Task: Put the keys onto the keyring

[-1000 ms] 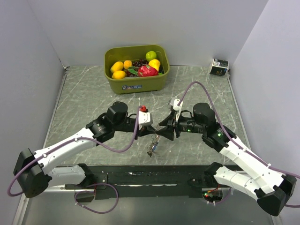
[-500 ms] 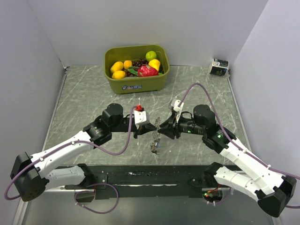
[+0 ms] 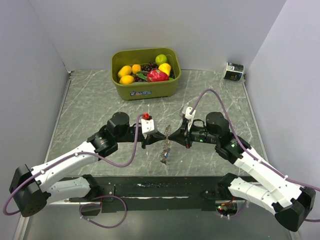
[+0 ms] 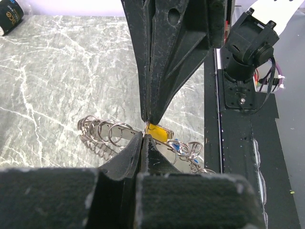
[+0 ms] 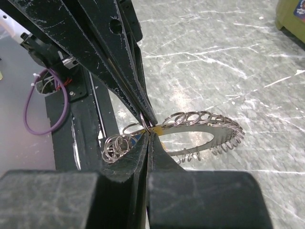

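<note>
Near the middle of the grey marble table point(image 3: 90, 110), a little toward 6 o'clock, the two arms meet tip to tip. The left gripper point(image 3: 157, 134) reaches in from 9 o'clock and the right gripper point(image 3: 173, 136) from 3 o'clock. Both claws are pressed fully together, with no gap between the black fingers. Their points come together on the keyring point(image 3: 165, 143), at the place where a yellow key head point(image 4: 157, 133) sits against its rim. Both seem to nip the ring there, though the contact is very small in the wrist views. The keyring is a large thin metal ring with many small split rings point(image 4: 102, 131) strung along it like a coil. It seems to be well above the table, held up between the two grippers. The keys point(image 3: 163, 158) hang from it as a small bunch toward 6 o'clock of the two tips. A blue key head point(image 4: 175, 146) shows just beside the yellow one, and the other key heads are too small to tell apart. At 12 o'clock, well apart from the arms, a green basket point(image 3: 145, 89) holds fruit point(image 3: 157, 75) in yellow, orange, red and green. In the far corner at 2 o'clock there is a small dark can point(image 3: 233, 71).
</note>
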Controlling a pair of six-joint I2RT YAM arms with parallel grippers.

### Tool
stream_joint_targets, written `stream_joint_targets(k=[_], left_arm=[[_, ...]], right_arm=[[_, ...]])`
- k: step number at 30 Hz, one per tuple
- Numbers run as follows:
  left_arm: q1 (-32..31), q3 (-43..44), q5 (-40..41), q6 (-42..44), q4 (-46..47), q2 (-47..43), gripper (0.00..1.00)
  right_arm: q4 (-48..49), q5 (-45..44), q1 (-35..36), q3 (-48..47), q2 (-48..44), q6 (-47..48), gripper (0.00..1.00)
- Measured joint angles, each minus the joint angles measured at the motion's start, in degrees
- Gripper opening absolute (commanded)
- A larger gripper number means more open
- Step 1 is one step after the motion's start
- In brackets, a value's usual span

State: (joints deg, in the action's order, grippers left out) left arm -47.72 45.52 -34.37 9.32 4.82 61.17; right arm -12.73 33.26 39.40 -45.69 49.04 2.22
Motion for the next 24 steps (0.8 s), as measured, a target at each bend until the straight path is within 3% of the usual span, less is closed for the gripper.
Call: stream_joint_targets(k=[6, 14, 18, 24], left_arm=[[-0.1, -2.2, 0.8, -0.9, 2.0, -1.4, 0.01], [-0.1, -3.7, 1.7, -1.8, 4.2, -3.2, 0.01], [-0.1, -3.7, 1.8, -2.0, 5.7, -3.7, 0.01], [-0.1, -3.7, 1.9, -2.1, 6.9, -3.9, 0.01]], right_arm=[[1.1, 0.9, 0.0, 0.9, 0.0, 0.0, 0.00], [2.8, 1.7, 0.0, 1.2, 0.0, 0.0, 0.17], [2.4, 1.7, 0.0, 2.1, -0.1, 0.0, 0.16], [1.8, 1.7, 0.0, 2.7, -0.1, 0.1, 0.04]])
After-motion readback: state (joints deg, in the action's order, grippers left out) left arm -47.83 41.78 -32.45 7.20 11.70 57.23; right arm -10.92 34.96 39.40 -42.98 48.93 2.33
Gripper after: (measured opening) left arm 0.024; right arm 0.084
